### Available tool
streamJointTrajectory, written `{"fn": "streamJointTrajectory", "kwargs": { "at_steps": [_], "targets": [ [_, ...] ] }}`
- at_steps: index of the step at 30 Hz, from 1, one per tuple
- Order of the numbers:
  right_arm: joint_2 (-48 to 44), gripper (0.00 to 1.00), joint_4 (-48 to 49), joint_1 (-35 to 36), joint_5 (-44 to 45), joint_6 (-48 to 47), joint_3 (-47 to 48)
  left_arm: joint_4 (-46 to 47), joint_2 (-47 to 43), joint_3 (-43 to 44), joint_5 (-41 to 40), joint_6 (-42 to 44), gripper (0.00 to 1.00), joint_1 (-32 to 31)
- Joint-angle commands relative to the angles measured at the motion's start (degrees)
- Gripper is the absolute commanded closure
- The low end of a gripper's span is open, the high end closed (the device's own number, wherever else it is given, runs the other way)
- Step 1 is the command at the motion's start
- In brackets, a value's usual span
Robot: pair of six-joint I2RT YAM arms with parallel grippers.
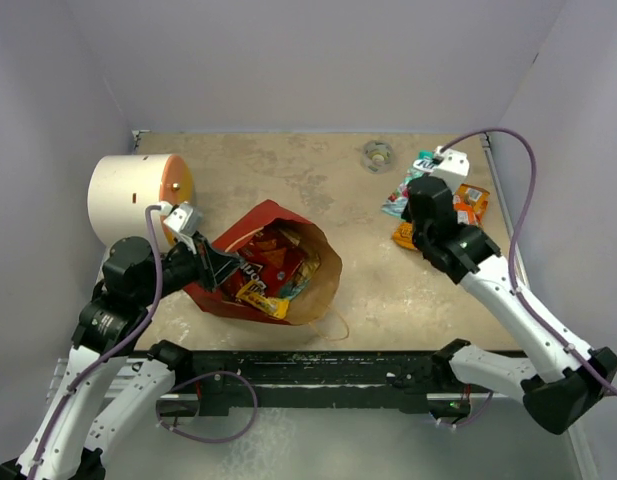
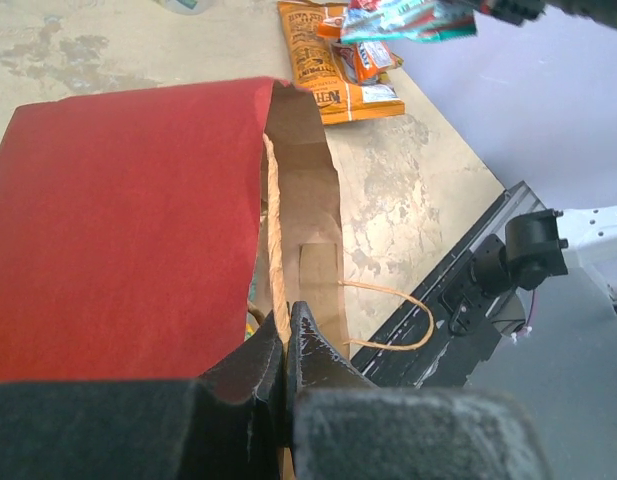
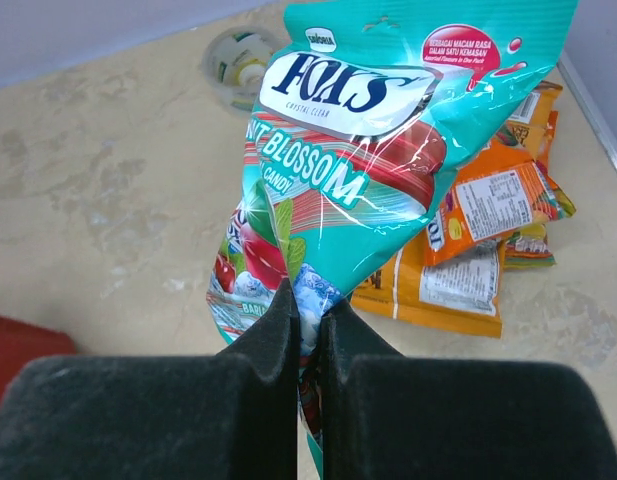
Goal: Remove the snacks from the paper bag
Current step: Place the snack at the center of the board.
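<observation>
The left gripper [image 2: 288, 335] is closed on the near rim of the paper bag [image 2: 118, 220]. I think this keeps the bag steady, with its mouth open toward the other arm. The bag lies on its side, directly ahead of these fingers. The right gripper [image 3: 308, 310] pinches the edge of one teal packet [image 3: 388, 150], held over the orange packets [image 3: 468, 260] just beyond it, probably to drop it there. I count at least two orange ones. Inside the bag several packets [image 1: 273, 265] remain, red and yellow, but I cannot count them exactly. One loop handle [image 2: 408, 310] is visible.
</observation>
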Motion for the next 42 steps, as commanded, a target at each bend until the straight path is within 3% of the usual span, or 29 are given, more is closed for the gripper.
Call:
{"fn": "streamJointTrajectory", "kwargs": {
  "at_steps": [1, 9, 15, 23, 32, 38, 42],
  "targets": [
    [0.08, 1.0, 11.8, -13.4, -13.14, -0.19, 1.68, 0.66, -1.51, 0.93, 2.53, 2.32, 1.0, -0.14],
    [5.54, 1.0, 23.16, -31.69, -30.46, 5.3, -4.48, 1.23, -3.05, 0.08, 2.96, 2.93, 1.0, -0.12],
    [8.6, 1.0, 29.18, -40.84, -38.12, 8.69, -10.97, 2.26, -3.53, -0.54, 4.83, 3.07, 1.0, -0.09],
    [9.93, 1.0, 35.88, -47.02, -44.37, 9.24, -21.04, 6.05, -2.19, -1.77, 16.14, 3.97, 1.0, -0.12],
    [14.64, 1.0, 35.87, -49.32, -46.24, 6.78, -23.8, 9.41, -1.54, -2.57, 25.95, 4.18, 1.0, -0.12],
    [14.15, 0.87, 32.35, -50.13, -46.79, 4.1, -23.59, 10.96, -2.02, -2.79, 28.33, 3.52, 1.0, -0.09],
    [9.71, 0.59, 29.15, -50.2, -45.65, 2.67, -23.36, 10.28, -2.39, -2.78, 25.33, 3.22, 1.0, -0.18]
  ]
}}
